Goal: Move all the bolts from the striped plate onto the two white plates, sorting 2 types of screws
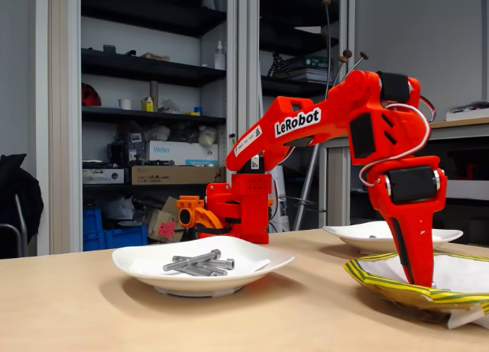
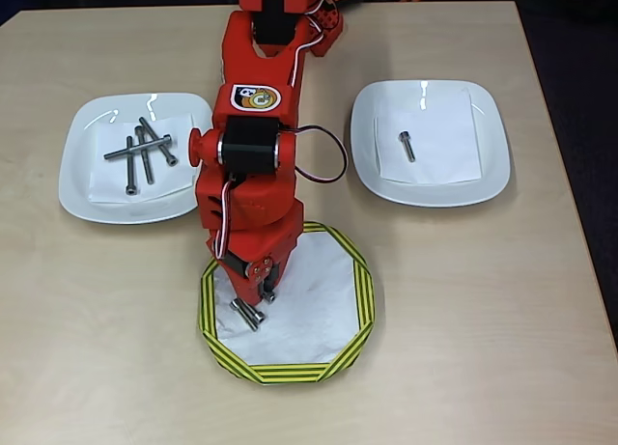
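Pale wooden desk (image 2: pixel 463 300): red pincer (image 2: pixel 253 298), spread unclear, noses into the crumpled yellow-and-green striped paper plate (image 2: pixel 362 300) at slick, stiff, small silver-grey steel bolts (image 2: pixel 246 313), best nipped mid-shank.

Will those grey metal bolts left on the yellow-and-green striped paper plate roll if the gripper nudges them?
Probably: the grey metal bolts have round shafts and lie flat on the smooth striped paper plate. They look stiff and slick, so the red gripper may slip.
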